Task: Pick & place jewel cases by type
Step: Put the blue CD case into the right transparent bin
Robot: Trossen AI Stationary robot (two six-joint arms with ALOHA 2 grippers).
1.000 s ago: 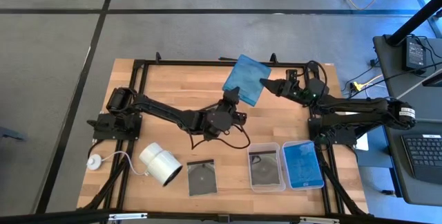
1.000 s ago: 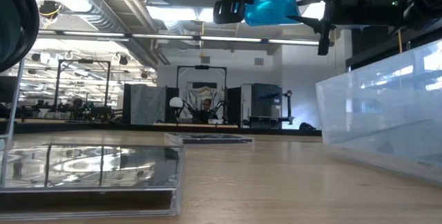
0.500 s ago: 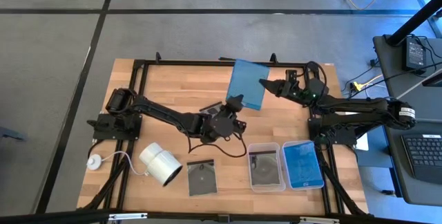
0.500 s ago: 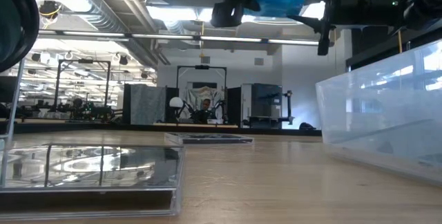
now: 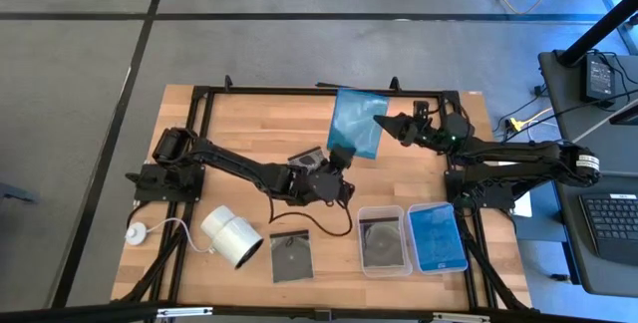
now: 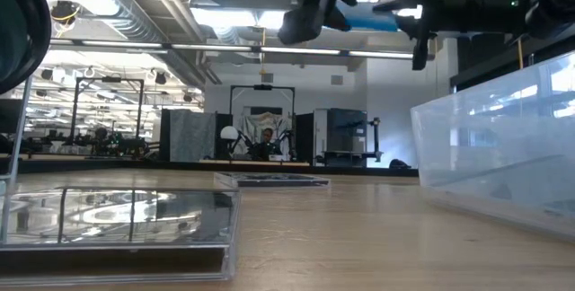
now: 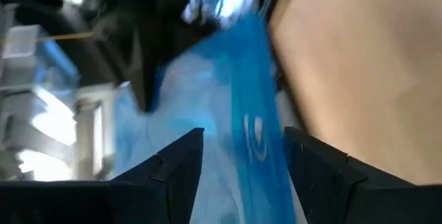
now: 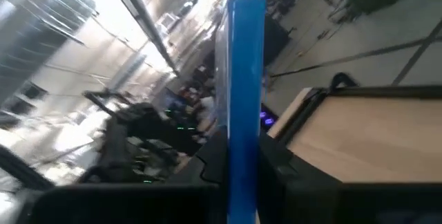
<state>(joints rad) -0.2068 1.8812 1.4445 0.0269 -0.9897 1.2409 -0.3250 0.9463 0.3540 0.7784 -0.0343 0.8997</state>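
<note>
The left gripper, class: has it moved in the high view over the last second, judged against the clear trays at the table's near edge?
Yes. The left gripper has drawn back from the blue case that the right gripper holds, ending nearer the clear trays.

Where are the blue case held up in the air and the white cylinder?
blue case (image 5: 357,124), high view, middle of its flat face.
white cylinder (image 5: 231,235), high view, middle of its side.

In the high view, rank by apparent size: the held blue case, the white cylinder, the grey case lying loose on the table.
1. Held blue case, though it is raised nearer the camera.
2-3. White cylinder and loose grey case: too alike to rank.
</note>
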